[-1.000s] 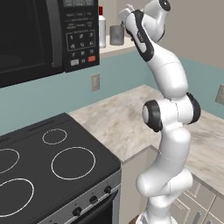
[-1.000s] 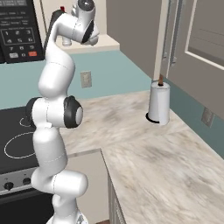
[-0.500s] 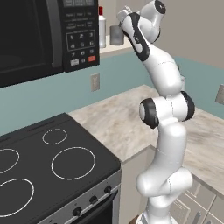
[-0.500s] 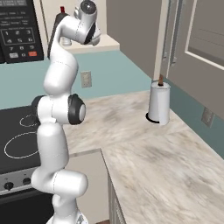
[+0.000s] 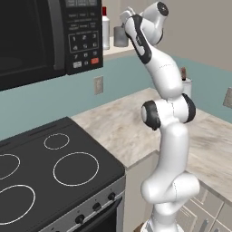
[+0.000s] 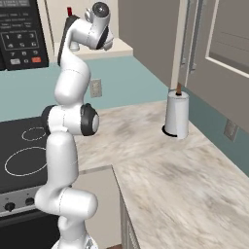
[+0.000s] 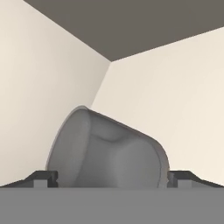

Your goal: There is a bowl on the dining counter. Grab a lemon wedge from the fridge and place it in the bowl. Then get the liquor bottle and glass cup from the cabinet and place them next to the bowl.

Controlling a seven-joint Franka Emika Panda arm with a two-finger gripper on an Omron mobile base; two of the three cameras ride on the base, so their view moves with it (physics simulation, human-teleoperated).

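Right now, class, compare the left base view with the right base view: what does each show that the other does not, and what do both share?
Left base view alone: the glass cup on the cabinet shelf, beside the red-capped liquor bottle's white body, and the microwave door.

Right base view alone: the open cabinet door.

Both share the arm, the stovetop, the wall outlet, the microwave keypad and the marbled counter.

Cabinet walls close around glass cup, bottle just beside.
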